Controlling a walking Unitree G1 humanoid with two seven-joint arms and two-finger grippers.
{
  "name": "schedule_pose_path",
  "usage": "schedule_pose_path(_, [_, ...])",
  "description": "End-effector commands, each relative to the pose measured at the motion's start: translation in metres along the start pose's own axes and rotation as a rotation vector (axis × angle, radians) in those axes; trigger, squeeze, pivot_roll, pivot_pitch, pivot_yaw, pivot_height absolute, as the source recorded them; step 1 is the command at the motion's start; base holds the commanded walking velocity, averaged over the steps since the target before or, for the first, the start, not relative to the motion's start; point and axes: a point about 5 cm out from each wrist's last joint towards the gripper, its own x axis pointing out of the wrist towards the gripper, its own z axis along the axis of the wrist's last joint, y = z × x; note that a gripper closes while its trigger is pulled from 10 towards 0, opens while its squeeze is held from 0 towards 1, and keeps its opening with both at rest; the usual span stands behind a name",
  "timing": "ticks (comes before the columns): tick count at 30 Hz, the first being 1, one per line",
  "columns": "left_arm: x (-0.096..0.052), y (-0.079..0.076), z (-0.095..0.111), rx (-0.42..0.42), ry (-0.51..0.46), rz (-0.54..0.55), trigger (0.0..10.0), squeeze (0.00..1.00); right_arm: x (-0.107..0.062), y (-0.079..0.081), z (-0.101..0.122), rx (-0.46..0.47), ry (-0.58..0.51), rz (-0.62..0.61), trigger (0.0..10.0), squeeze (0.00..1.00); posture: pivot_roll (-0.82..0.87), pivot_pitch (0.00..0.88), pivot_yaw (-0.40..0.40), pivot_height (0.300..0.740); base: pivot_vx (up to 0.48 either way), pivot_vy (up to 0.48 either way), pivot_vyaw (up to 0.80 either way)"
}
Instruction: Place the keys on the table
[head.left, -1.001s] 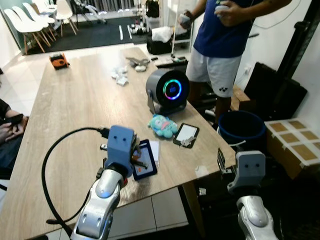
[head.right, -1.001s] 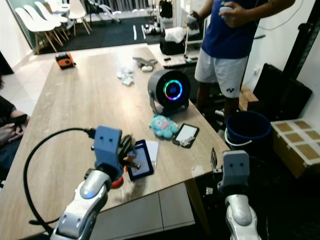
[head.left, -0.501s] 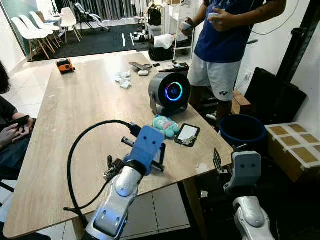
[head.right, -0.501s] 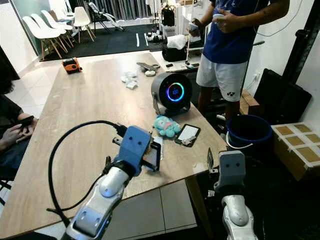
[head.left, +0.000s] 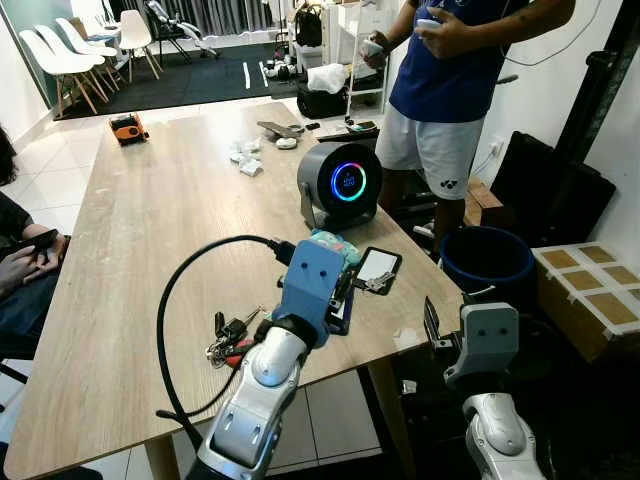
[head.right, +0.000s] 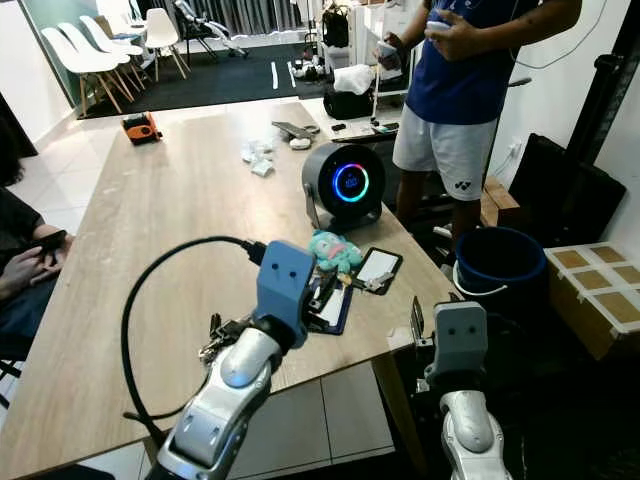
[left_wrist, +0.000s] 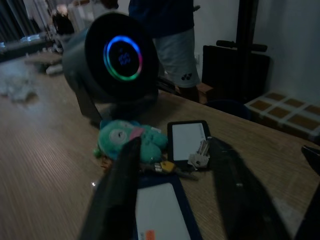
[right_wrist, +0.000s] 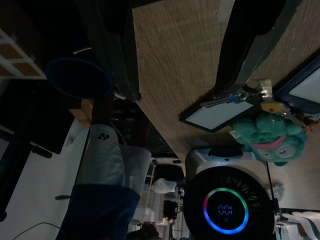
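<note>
The bunch of keys (head.left: 228, 338) with a red fob lies on the wooden table (head.left: 150, 220) near its front edge, touching no gripper. My left gripper (head.left: 345, 288) hovers above the table to the right of the keys, over a blue card holder (head.right: 330, 308). In the left wrist view its two black fingers (left_wrist: 122, 180) stand apart with nothing between them. My right gripper (head.left: 432, 325) hangs open off the table's right front corner. A second small set of keys (left_wrist: 200, 152) rests on a phone (head.left: 375, 268).
A round speaker with a glowing ring (head.left: 340, 183) and a teal plush (left_wrist: 132, 137) stand just beyond the phone. A person in a blue shirt (head.left: 450, 70) stands at the table's right side, by a blue bucket (head.left: 487, 262). Another person (head.left: 20, 260) sits at the left.
My left gripper has risen and swung right, away from the keys, which now lie alone on the table. The right arm has barely moved.
</note>
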Motion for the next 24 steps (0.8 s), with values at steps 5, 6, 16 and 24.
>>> schedule_pose_path(5, [-0.01,0.028,-0.024,-0.052,0.167,0.108,10.0,0.0,-0.002,0.001,-0.003,0.004,0.012,0.0,10.0,0.0,-0.02,0.173,0.099,0.74,0.0,0.0,0.0])
schedule_pose_path(6, [-0.012,0.035,-0.03,-0.024,0.207,0.129,10.0,0.0,-0.002,0.001,-0.003,0.004,0.012,0.001,10.0,0.0,-0.02,0.174,0.097,0.74,0.0,0.0,0.0])
schedule_pose_path(16, [-0.031,0.068,-0.026,0.039,0.2,0.291,10.0,0.0,-0.001,0.001,-0.003,0.001,0.01,0.009,10.0,0.0,-0.01,0.174,0.09,0.74,0.0,0.0,0.0])
schedule_pose_path(24, [-0.047,0.06,-0.023,0.181,0.307,0.057,10.0,0.0,0.003,0.005,-0.001,-0.008,-0.003,0.034,10.0,0.0,-0.01,0.168,0.087,0.74,0.0,0.0,0.0])
